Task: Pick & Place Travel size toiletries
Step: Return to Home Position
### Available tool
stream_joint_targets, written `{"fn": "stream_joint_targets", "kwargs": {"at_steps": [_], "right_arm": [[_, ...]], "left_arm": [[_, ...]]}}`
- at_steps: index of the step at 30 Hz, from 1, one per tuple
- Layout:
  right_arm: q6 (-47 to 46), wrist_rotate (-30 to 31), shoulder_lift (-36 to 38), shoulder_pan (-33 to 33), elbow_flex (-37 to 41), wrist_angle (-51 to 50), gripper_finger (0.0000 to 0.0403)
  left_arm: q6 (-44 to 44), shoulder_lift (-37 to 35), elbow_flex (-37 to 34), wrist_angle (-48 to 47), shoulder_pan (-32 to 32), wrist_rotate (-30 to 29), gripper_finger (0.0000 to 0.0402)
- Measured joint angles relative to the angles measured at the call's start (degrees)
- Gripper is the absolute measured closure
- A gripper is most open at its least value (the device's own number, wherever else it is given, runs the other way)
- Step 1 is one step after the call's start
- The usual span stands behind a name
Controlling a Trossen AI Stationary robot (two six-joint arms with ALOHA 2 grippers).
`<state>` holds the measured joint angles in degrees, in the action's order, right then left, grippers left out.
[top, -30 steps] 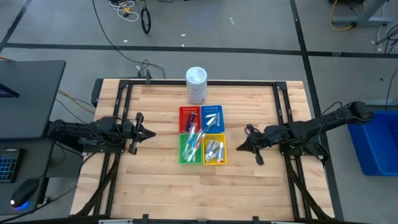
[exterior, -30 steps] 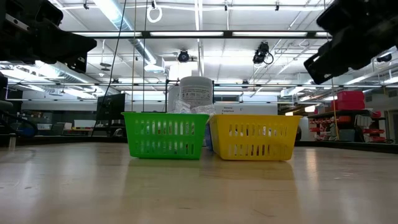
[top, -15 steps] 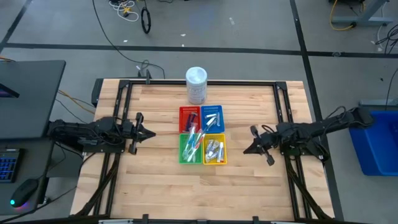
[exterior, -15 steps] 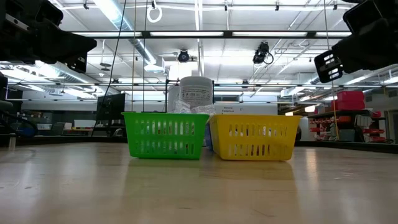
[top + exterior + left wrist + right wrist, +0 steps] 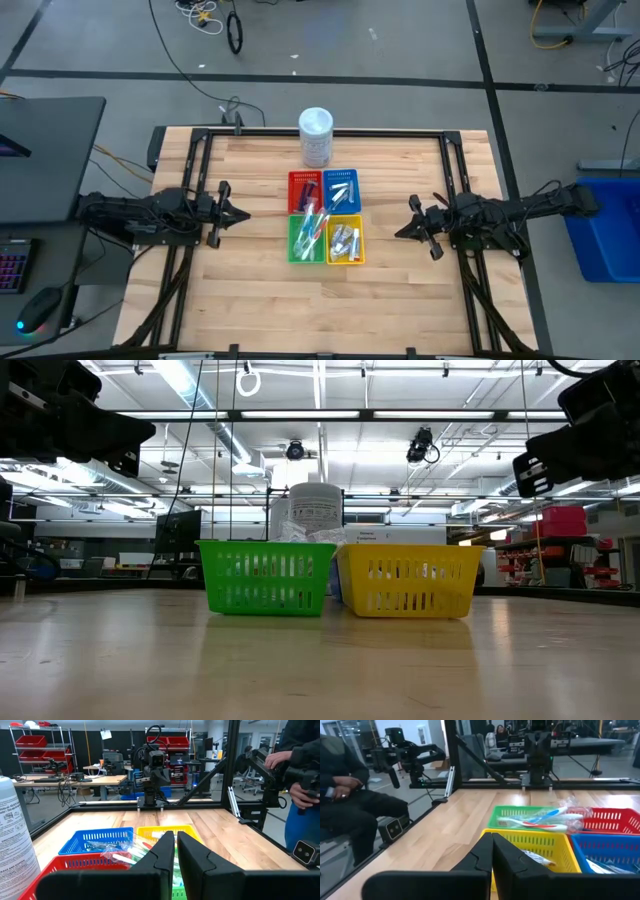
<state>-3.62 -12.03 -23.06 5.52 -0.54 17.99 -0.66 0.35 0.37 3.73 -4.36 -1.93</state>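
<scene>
Four small square trays stand together mid-table: red, blue, green and yellow. The travel size toiletries lie in them: toothbrush-like sticks in the green tray, silvery sachets in the yellow, pale items in the blue, a dark stick in the red. My left gripper hangs shut and level, left of the trays. My right gripper hangs shut and level, right of the yellow tray. Neither holds anything.
A tall white tub stands just beyond the trays at the far edge. A laptop sits off the table's left, a blue bin off its right. A person sits beyond the front side. Bare wood lies near the front edge.
My right gripper has drawn back toward the table's right edge, away from the yellow tray, rising a little and tipping to level; it has stayed shut and empty. The trays and their contents have not moved.
</scene>
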Motion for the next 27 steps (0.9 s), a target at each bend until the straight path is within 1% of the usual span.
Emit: {"fn": "stream_joint_targets", "kwargs": {"at_steps": [8, 19, 27], "right_arm": [[0.00, 1.49, 4.33, 0.00, 0.00, -3.59, 0.0392], [0.00, 1.51, 14.91, 0.00, 0.00, -16.04, 0.0391], [0.00, 1.48, 18.23, 0.00, 0.00, -15.66, 0.0390]], "left_arm": [[0.00, 0.00, -0.01, 0.02, 0.00, 0.01, 0.0374], [-0.01, 0.01, -0.01, 0.02, 0.00, 0.00, 0.0374], [-0.01, 0.00, -0.01, 0.01, -0.01, 0.00, 0.0374]]}}
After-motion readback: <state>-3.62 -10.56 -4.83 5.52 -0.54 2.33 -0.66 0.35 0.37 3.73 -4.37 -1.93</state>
